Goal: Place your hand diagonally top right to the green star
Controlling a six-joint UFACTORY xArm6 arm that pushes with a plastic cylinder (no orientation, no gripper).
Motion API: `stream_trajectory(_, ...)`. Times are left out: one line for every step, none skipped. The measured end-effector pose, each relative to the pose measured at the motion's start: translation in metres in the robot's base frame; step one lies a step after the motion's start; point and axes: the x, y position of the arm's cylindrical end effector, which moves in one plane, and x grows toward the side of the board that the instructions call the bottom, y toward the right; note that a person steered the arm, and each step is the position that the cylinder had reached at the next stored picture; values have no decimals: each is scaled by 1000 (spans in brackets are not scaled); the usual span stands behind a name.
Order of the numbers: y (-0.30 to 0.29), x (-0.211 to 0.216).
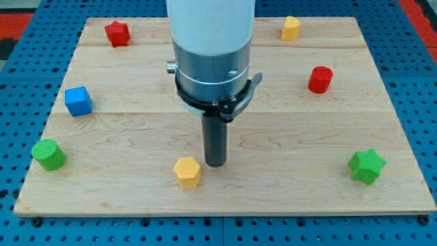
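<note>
The green star (367,166) lies near the view's bottom right corner of the wooden board (287,130). My tip (215,164) rests on the board at the bottom middle, far to the left of the green star. It stands just right of and slightly above a yellow hexagon block (187,171), close to it but apart.
A red star (117,33) lies at the top left, a blue cube (78,101) at the left, a green cylinder (48,154) at the bottom left. A yellow block (291,28) lies at the top right, a red cylinder (319,79) at the right.
</note>
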Motion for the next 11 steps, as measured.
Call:
stream_trajectory(1,0)
stream_trajectory(3,-1)
stream_trajectory(26,-39)
stream_trajectory(17,-68)
stream_trajectory(-3,-121)
stream_trajectory(-3,-135)
stream_trajectory(-3,-135)
stream_trajectory(12,-135)
stream_trajectory(71,-128)
stream_trajectory(118,-96)
stream_trajectory(240,-90)
